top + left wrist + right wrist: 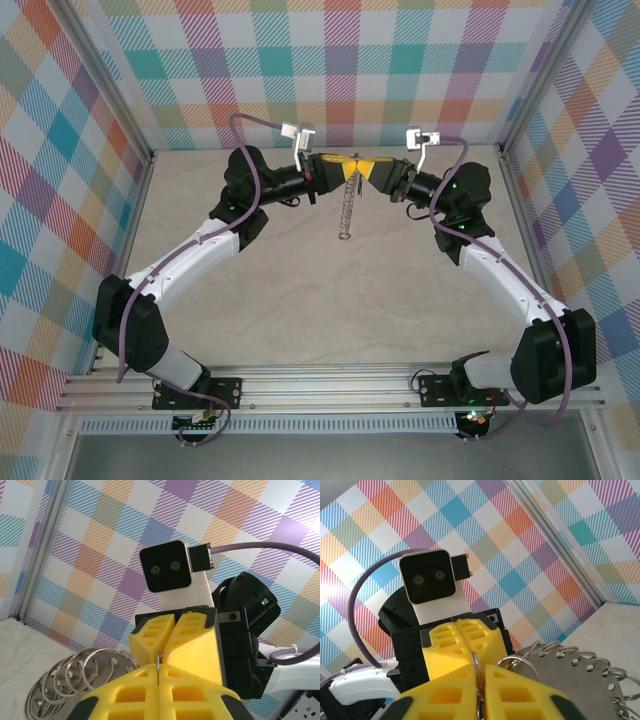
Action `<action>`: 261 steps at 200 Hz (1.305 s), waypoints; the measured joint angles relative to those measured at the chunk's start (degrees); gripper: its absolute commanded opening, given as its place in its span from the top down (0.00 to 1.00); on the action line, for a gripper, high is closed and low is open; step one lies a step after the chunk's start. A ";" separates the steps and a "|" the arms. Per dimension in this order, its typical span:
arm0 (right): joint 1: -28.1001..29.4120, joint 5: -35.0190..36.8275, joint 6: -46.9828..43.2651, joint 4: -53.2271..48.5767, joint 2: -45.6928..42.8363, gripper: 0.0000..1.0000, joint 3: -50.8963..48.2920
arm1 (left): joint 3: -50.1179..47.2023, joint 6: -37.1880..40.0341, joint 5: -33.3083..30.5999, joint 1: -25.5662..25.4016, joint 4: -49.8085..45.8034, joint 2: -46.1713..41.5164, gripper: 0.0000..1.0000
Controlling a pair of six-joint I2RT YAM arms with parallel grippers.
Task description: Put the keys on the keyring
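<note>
Keyring point(346, 210) dangles seen overhead; wrist views show left claw point(157, 671), right claw point(479, 672) clamping it.

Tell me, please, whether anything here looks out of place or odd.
Nothing is spilled or damaged. The keyring hangs edge-on from where the left gripper and right gripper meet tip to tip, jaws shut, seemingly clear of the table.

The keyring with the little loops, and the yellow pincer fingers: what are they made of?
The keyring looks like bare silvery metal: thin wire loops with bright glints. The pincer fingers look like matte yellow plastic, perhaps printed: flat colour, no shine, moulded square pockets.
</note>
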 measured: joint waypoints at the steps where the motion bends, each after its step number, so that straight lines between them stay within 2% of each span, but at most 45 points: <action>1: 0.00 0.02 -0.02 0.00 0.00 0.99 0.00 | -0.02 -0.02 0.00 0.00 0.00 0.00 1.00; 44: 0.00 0.09 -0.61 -0.57 0.00 1.00 0.00 | -0.24 -0.20 -0.42 0.11 -0.04 0.00 1.00; 72: -0.17 -0.02 -2.84 -3.65 0.00 1.00 0.42 | -0.59 0.61 -1.99 0.24 -1.73 -0.07 0.79; 102: -1.38 -2.80 -6.23 -10.71 0.11 1.00 3.06 | -0.90 2.62 -3.67 2.10 -4.81 -1.01 0.63; 127: -3.15 -6.40 -9.40 -15.65 1.14 1.00 6.91 | -0.90 4.66 -4.52 4.48 -8.33 -3.28 0.54; 159: -4.63 -11.65 -13.44 -21.44 3.76 1.00 11.93 | 1.27 6.99 -3.50 6.95 -14.23 -4.22 0.47; 202: -5.14 -18.93 -19.63 -30.84 8.74 1.00 18.08 | 10.71 11.08 3.17 8.20 -24.24 -0.83 0.44; 261: -5.18 -25.64 -22.36 -35.34 13.11 1.00 20.68 | 20.35 17.03 12.70 8.28 -37.59 6.12 0.56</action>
